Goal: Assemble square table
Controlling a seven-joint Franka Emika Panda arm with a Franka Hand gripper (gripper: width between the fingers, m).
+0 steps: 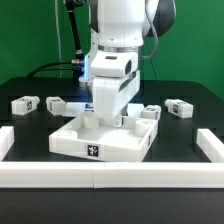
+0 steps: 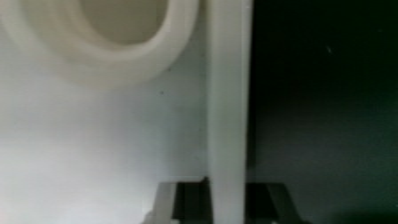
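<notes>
Tabletop [image 1: 88,141] near front edge of bench [image 1: 25,122]: looks stiff, light, slick plastic. Tool [image 2: 226,204] clenched across raised rim [image 2: 228,100]; thin wall suits pinching.

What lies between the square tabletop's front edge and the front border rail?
Only bare black table separates tabletop and rail, shown in the exterior view.

The exterior view looks from the front and a little above, far enough back to see the arm [image 1: 118,50] and the black tabletop [image 1: 190,125]. The wrist view sits very close to the square table [image 2: 89,140]. Both views show that square table [image 1: 100,140].
</notes>
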